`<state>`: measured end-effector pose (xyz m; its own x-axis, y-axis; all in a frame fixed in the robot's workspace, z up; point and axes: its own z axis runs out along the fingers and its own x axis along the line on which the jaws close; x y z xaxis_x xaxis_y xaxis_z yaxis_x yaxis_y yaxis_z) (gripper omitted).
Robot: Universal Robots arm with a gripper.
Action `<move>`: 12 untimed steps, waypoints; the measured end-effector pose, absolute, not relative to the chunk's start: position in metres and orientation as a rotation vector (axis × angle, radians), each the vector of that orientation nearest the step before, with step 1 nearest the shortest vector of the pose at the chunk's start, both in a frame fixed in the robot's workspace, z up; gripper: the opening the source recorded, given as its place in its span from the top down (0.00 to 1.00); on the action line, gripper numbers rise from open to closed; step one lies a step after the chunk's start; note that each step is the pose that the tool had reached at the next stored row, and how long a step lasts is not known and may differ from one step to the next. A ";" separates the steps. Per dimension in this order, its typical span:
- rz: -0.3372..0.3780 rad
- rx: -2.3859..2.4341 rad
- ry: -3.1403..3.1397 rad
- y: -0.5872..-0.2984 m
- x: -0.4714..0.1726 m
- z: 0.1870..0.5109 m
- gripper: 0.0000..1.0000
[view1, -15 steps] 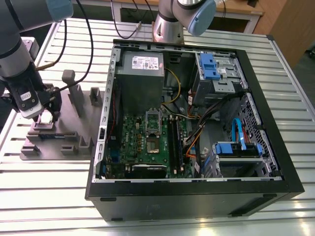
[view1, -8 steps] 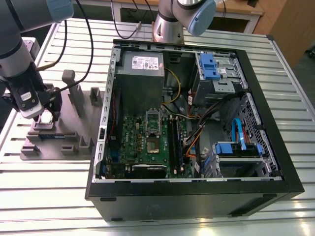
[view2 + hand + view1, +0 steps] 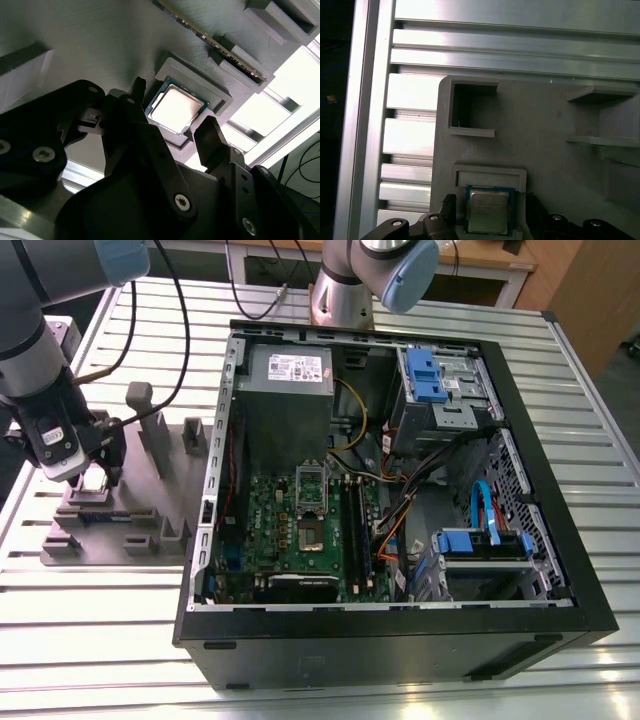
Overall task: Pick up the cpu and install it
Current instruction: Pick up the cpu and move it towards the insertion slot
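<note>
Both fingers of the gripper stand apart around the cpu, seated in its grey holder at the exterior view's left. Pickup stage, I'd say; closing wants square edge contact.

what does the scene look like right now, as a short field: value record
cpu: lying flat in a recess of the grey fixture, not lifted
claw: open, straddling the cpu
grey fixture: on the slatted table, to the exterior view's left of the computer case
computer case: open, green motherboard showing inside
task state: cpu not yet picked up
</note>
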<state>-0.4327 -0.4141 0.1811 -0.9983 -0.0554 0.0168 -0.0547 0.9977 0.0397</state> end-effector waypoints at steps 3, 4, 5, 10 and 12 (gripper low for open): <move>-0.061 0.086 -3.122 -0.414 -0.433 0.181 0.34; -0.061 0.086 -3.122 -0.414 -0.433 0.181 0.34; -0.061 0.086 -3.122 -0.414 -0.433 0.181 0.34; -0.061 0.086 -3.122 -0.414 -0.433 0.181 0.42; -0.061 0.086 -3.122 -0.414 -0.433 0.181 0.42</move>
